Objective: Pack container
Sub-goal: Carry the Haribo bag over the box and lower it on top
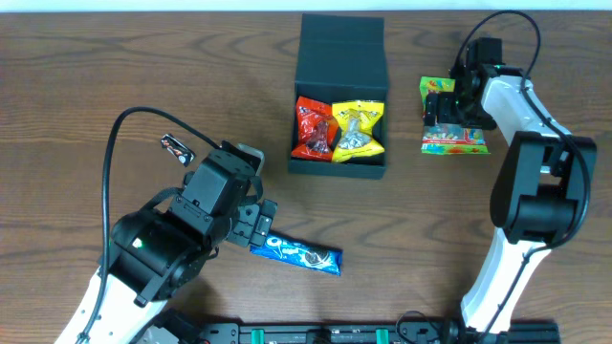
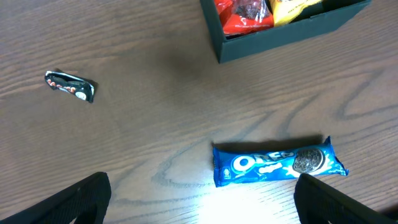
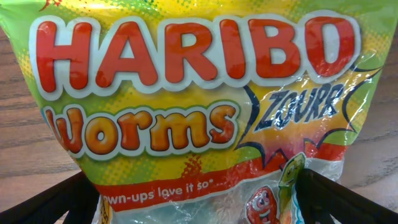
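Overhead, the dark teal-green square cardboard box (image 1: 341,53) sits on the wooden surface (image 1: 143,76), lid flap open. The left fingers (image 2: 74,202) gape wide, holding nothing. The blue Oreo biscuit packet (image 2: 277,163) lies just ahead, its long axis along their closing line. The right fingers (image 3: 56,202), spread wide, straddle the Haribo worms bag (image 3: 199,93) beside the box.

container (image 1: 341,43) dark teal | Oreo pack (image 2: 277,164) blue | Haribo bag (image 3: 186,93) yellow-green

The gummy bag (image 3: 199,106) reads "HARIBO", "Worms", "ZOURR" and "own-ups love it so". The blue cookie pack (image 2: 277,165) reads "OREO".
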`<state>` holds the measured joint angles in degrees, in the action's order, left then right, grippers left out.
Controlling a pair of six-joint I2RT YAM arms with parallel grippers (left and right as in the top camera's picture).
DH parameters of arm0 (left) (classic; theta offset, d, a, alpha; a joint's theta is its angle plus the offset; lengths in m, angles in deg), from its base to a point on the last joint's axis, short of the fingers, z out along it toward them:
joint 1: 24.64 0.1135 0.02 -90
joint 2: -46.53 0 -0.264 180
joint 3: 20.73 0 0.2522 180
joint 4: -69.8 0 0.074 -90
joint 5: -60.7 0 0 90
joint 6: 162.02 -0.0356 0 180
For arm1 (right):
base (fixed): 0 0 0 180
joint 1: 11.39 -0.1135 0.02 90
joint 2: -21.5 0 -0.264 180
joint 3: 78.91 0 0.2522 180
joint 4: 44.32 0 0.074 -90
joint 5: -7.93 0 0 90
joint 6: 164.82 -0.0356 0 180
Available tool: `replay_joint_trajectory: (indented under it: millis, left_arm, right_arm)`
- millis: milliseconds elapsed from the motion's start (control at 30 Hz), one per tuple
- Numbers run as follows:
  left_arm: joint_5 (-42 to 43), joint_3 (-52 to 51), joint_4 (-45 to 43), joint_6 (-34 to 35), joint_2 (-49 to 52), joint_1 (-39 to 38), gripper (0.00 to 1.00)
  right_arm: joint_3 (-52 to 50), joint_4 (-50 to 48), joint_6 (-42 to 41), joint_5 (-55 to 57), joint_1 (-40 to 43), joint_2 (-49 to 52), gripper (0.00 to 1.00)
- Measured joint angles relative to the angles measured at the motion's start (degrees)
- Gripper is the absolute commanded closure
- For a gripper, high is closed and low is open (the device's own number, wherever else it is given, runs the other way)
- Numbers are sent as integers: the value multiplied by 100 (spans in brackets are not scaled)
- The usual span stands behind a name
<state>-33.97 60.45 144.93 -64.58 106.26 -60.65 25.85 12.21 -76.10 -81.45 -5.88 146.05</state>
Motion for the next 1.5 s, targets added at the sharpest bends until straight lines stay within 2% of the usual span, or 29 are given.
replay_joint_trajectory:
  millis: [33, 67, 100, 133, 200, 267, 333, 600, 933, 1167, 1300, 1500]
  left_arm:
    - [0, 0, 0, 0, 0, 0, 5]
    - [0, 0, 0, 0, 0, 0, 5]
    - [0, 0, 0, 0, 0, 0, 5]
    - [0, 0, 0, 0, 0, 0, 5]
    - [0, 0, 0, 0, 0, 0, 5]
    - [0, 0, 0, 0, 0, 0, 5]
    - [0, 0, 0, 0, 0, 0, 5]
    - [0, 0, 0, 0, 0, 0, 5]
    - [0, 0, -2, 0, 0, 0, 5]
    - [0, 0, 0, 0, 0, 0, 5]
    - [0, 0, -4, 0, 0, 0, 5]
    - [0, 0, 9, 0, 0, 0, 5]
  right_arm:
    - [0, 0, -9, 4, 0, 0, 1]
    - [0, 2, -24, 7, 0, 0, 5]
    - [0, 4, -55, 22, 0, 0, 17]
    - [2, 13, -94, 42, 0, 0, 34]
    - [2, 42, -76, 66, 4, 0, 52]
    - [31, 85, -118, 83, 9, 0, 58]
    - [61, 129, -144, 90, 9, 0, 70]
    - [120, 155, -162, 114, 9, -85, 99]
    - [31, 459, -184, 85, 11, -424, 99]
    - [-55, 1283, -870, 66, -177, -2232, 99]
    - [-42, 1703, -1499, -186, -844, -3220, 99]
    - [-42, 1749, -2435, -334, -2087, -3195, 99]
